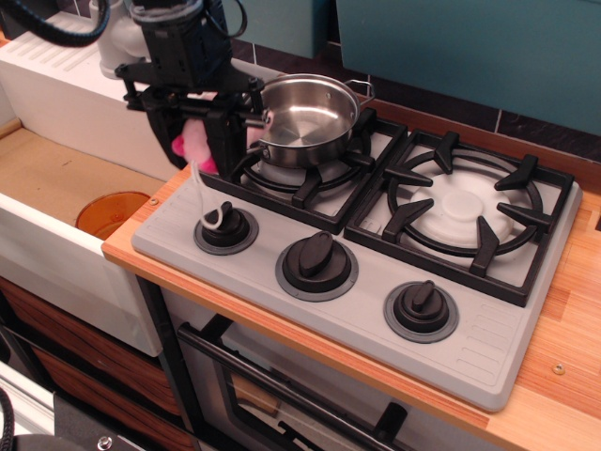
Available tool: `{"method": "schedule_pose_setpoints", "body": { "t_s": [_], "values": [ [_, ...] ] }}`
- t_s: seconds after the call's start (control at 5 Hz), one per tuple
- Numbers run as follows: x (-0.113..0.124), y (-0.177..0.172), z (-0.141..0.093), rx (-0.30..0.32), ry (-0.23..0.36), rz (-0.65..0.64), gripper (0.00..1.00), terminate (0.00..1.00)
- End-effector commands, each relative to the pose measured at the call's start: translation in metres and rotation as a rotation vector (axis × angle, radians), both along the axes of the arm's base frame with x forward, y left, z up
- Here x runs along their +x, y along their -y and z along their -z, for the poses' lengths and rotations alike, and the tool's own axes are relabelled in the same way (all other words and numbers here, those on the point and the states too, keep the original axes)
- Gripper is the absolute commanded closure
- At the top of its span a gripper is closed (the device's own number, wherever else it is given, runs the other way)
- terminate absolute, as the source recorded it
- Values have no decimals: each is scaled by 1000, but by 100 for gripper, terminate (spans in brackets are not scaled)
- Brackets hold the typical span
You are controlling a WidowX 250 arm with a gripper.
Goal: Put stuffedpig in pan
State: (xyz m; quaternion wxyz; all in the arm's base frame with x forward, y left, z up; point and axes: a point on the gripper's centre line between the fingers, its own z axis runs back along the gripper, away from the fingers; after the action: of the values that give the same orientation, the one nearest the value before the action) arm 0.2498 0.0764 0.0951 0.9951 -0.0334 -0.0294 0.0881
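I see the stuffedpig [193, 143] clamped in my end effector [195, 141], lifted just left of the pan [302, 119], string dangling onto a stove knob [224, 225]. Pickup done; carrying over and releasing remain.

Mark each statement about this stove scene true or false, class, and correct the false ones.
1. The black gripper holds the small pale-pink plush pig. True.
2. The pig lies inside the shiny round steel pan. False: it hangs in the gripper, left of the pan.
3. The pan sits on the left black burner grate. True.
4. The pig's white string loop dangles down to the leftmost black knob. True.
5. The right burner grate holds a pot. False: it is bare.
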Motion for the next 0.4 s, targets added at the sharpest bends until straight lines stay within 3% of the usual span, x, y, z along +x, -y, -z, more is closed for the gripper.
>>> {"method": "schedule_pose_setpoints", "body": {
  "t_s": [0.0,0.2],
  "values": [
    [31,-11,-17,-94,97,33,100,0],
    [50,-18,-14,-111,107,56,100,0]
  ]
}}
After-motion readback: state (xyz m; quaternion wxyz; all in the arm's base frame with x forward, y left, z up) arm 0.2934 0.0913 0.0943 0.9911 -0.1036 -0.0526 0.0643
